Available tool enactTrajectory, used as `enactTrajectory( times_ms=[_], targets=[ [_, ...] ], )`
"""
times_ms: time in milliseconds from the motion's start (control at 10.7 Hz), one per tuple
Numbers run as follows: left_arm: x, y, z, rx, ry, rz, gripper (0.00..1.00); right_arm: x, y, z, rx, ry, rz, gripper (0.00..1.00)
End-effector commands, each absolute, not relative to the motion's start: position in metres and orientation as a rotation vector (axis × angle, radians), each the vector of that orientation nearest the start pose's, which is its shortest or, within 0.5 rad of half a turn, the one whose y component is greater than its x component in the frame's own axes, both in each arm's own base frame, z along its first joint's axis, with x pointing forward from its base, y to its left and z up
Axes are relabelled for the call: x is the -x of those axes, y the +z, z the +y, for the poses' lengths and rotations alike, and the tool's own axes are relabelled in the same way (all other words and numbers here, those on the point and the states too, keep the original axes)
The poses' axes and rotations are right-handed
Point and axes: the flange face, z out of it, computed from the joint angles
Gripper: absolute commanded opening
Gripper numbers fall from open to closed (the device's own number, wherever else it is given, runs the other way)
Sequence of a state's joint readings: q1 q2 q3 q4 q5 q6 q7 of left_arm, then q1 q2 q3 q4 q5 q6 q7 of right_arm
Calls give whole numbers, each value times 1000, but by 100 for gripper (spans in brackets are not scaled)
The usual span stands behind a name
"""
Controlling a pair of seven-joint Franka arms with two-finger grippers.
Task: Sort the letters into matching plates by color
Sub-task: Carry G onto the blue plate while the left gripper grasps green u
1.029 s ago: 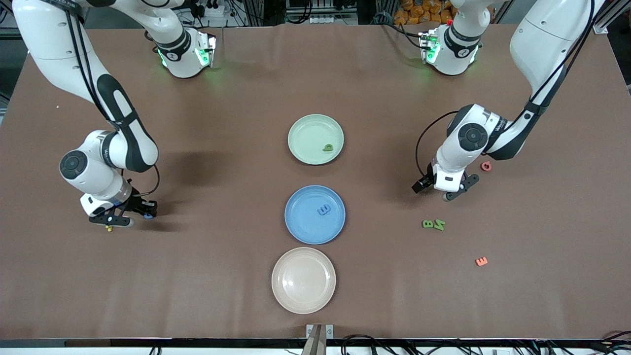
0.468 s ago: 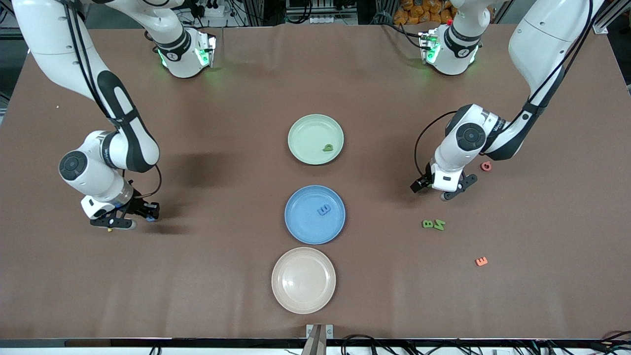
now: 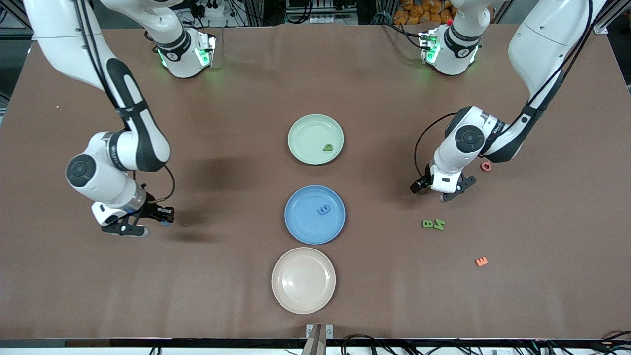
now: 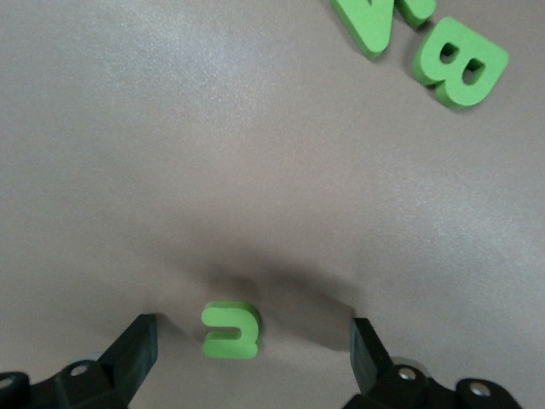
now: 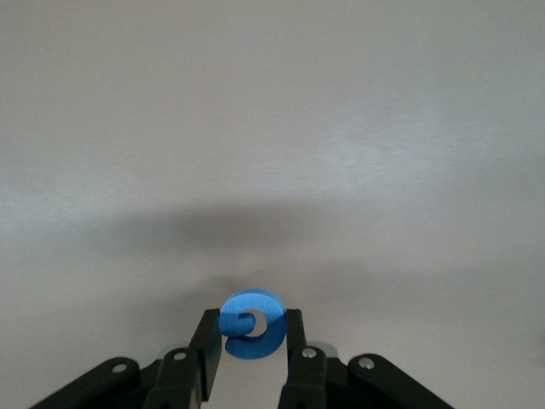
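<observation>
1. While the cream plate (image 3: 303, 280) sits empty nearest the front camera, the blue plate (image 3: 315, 214) and green plate (image 3: 315, 139) each hold one matching letter; red letters lie toward the left arm's end of the desk.
2. Since the earlier frame, the right hand (image 3: 146, 223) has shifted toward the plates.
3. Its wrist view shows it clamped on a blue letter (image 5: 251, 325).
4. The left hand (image 4: 254, 354) gapes wide over a small green letter (image 4: 230, 329), hidden in front view, near two green letters (image 3: 433, 224).

My arms are glossy white with black joint bands and black cables. Green lights glow at my bases. My fingers (image 5: 204, 354) are black, with silver screws.
</observation>
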State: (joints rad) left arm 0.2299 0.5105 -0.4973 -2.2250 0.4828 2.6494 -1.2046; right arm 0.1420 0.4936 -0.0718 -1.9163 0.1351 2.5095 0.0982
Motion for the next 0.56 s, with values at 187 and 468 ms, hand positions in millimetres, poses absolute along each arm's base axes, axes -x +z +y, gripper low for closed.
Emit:
enactTrajectory(
  times_ms=[187, 468],
  targets=[
    [-521, 168, -164, 3047, -41, -855, 0, -642, 255, 166, 3027, -180, 284, 24],
    [-522, 168, -164, 3045, -44, -862, 0, -640, 248, 266, 2990, -212, 315, 24]
  ],
)
